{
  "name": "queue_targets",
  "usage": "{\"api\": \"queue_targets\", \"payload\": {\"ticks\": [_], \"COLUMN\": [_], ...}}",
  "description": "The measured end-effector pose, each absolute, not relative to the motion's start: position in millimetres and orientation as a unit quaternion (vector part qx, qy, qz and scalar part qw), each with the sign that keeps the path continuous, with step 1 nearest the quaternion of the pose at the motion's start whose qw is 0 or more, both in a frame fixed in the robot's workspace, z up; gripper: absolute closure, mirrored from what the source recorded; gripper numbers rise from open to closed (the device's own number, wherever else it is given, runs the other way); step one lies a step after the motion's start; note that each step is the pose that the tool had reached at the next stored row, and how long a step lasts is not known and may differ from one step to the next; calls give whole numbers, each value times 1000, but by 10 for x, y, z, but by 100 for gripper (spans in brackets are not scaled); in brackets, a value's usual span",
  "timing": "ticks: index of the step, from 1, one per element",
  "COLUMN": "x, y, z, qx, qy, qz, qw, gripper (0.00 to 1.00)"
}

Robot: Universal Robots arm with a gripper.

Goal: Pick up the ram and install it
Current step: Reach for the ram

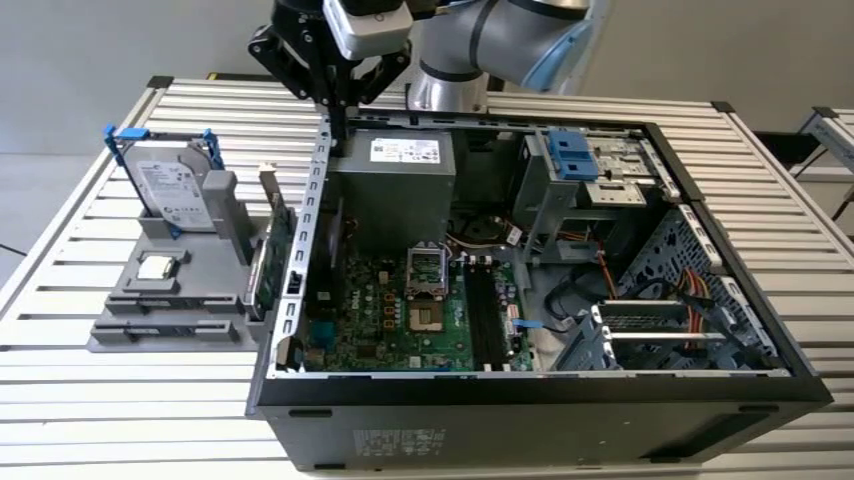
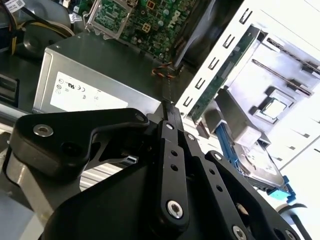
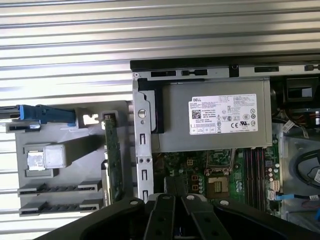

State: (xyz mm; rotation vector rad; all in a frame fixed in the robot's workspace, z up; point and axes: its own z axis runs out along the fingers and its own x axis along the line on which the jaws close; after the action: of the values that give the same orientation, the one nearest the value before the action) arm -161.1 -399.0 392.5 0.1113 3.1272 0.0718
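Claw (image 1: 336, 104) shut and empty above the open computer case (image 1: 534, 420), near its power supply (image 1: 395, 195). Pickup of the ram is not yet done. Seating it in the motherboard's memory slots (image 1: 483, 322) is not yet done.

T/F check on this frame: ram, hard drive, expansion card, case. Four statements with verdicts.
1. The gripper has its jaws shut on the ram. False: they are shut but empty.
2. The ram sits in a slot on the motherboard. False: it is in the grey holder beside the case.
3. The hard drive lies flat inside the case. False: it stands upright in the grey holder beside the case.
4. The expansion card stands in that holder. True.
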Motion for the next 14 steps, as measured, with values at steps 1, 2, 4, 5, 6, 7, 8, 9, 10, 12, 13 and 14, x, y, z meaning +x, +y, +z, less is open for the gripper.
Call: {"api": "queue_targets", "payload": {"ticks": [1, 2, 4, 5, 6, 7, 8, 9, 10, 12, 13, 14], "x": [-1618, -1625, -1640, -1650, -1660, -1672, -1685, -1698, -1711, -1737, -1750, -1762], "y": [-3990, -3990, -3990, -3990, -3990, -3990, -3990, -3990, -3990, -3990, -3990, -3990], "z": [3925, 3926, 3925, 3926, 3925, 3925, 3925, 3925, 3925, 3925, 3925, 3925], "qx": [36, 36, 35, 36, 36, 35, 36, 36, 36, 36, 35, 35], "qy": [999, 999, 999, 999, 999, 999, 999, 999, 999, 999, 999, 999], "qz": [23, 23, 23, 23, 23, 23, 23, 23, 23, 23, 23, 23], "qw": [6, 6, 6, 6, 6, 6, 6, 6, 6, 6, 6, 6], "gripper": [100, 100, 100, 100, 100, 100, 100, 100, 100, 100, 100, 100]}}
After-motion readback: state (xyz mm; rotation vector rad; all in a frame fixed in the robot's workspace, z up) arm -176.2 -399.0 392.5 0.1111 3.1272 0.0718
